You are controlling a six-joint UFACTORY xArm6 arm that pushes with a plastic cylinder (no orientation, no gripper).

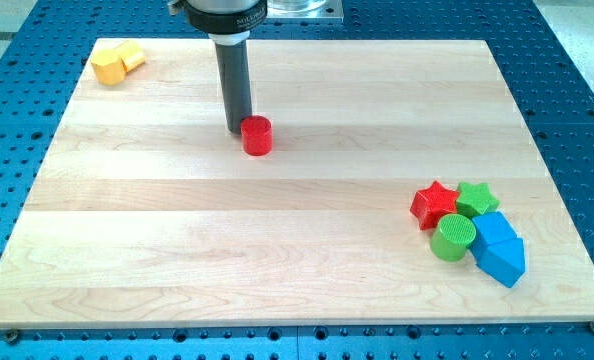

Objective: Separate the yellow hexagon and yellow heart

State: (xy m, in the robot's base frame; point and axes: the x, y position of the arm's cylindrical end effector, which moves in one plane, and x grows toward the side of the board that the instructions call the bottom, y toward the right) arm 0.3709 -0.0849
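The yellow hexagon (107,68) and the yellow heart (130,56) lie touching each other at the board's top left corner, the heart to the hexagon's upper right. My tip (236,131) rests on the board near the top middle, just left of a red cylinder (257,135) and close to touching it. The tip is far to the right of the two yellow blocks.
At the lower right a cluster lies together: a red star (435,203), a green star (476,198), a green cylinder (453,237), a blue cube-like block (492,229) and a blue triangular block (503,260). The wooden board (277,250) sits on a blue perforated table.
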